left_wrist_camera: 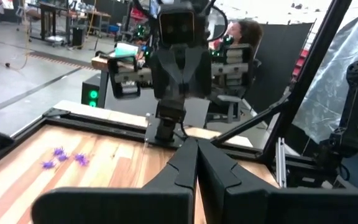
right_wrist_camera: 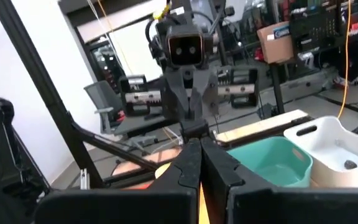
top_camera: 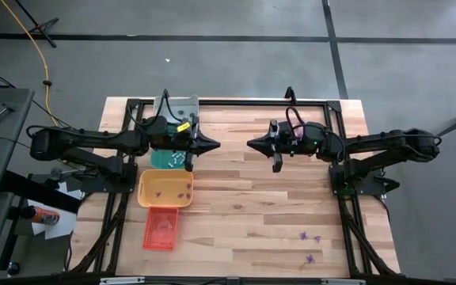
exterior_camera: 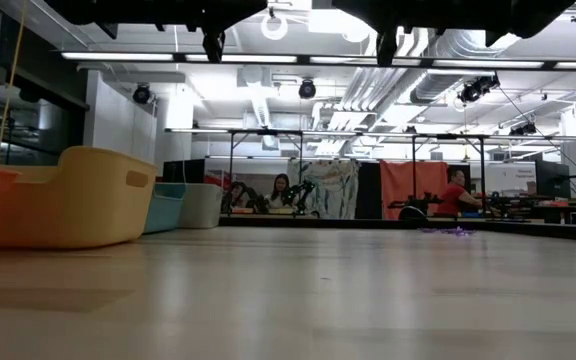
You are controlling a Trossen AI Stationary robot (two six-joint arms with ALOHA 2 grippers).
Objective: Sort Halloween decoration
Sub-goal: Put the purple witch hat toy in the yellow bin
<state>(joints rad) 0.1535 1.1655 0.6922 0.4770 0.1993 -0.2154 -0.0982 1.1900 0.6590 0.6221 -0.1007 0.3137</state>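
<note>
Both grippers [top_camera: 214,145] [top_camera: 252,144] hover pinched together; overhead shows purple trinkets [top_camera: 310,241] bottom-right.

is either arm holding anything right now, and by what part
Nothing is held. The left gripper and right gripper face each other above mid-table, jaws shut and empty. The purple trinkets lie loose on the table.

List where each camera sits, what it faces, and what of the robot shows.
High: overhead, facing down; both arms, left hand and right hand tip to tip.
Low: tabletop level, facing the room; arms overhead.
Left wrist: over its shut fingers, facing the right arm.
Right wrist: over its shut fingers, facing the left arm.
Shared: high and left wrist show purple trinkets.
</note>
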